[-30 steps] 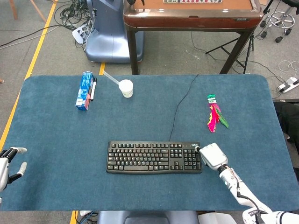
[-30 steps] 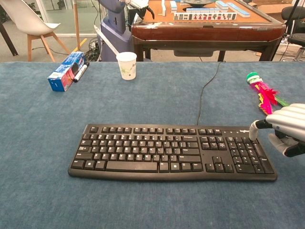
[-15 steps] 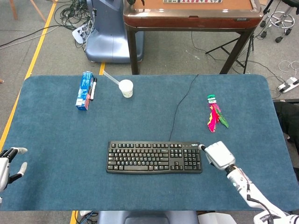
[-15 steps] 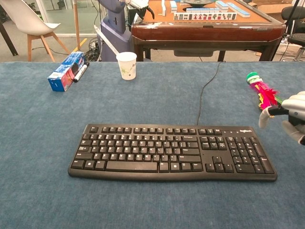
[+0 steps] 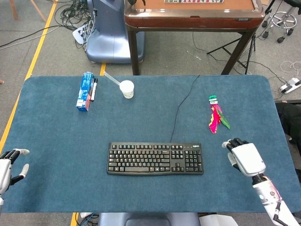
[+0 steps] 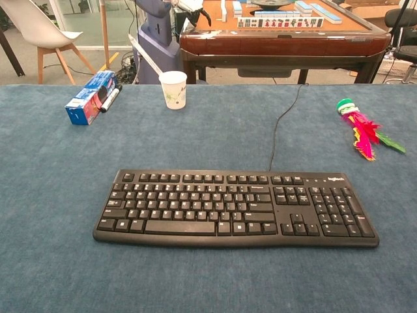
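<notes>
- Left of centre on table: paper cup (image 5: pixel 127 88) upright, straw-like stick inside.
- Keyboard (image 5: pixel 155 158) left of right hand (image 5: pixel 245 157), apart; fingers curled, holding nothing.
- Left hand (image 5: pixel 9 165) spread, empty.

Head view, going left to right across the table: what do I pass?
Left hand → blue box → paper cup → keyboard → feathered shuttlecock → right hand.

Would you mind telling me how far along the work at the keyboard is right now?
Nothing on the keyboard shows a finished result; it lies flat, its cable running to the table's far edge. In hand: nothing. The right hand hangs apart from the keyboard's right end, holding nothing, near the feathered shuttlecock. The left hand sits open at the table's left edge. The right hand has already touched the keyboard and drawn back.
</notes>
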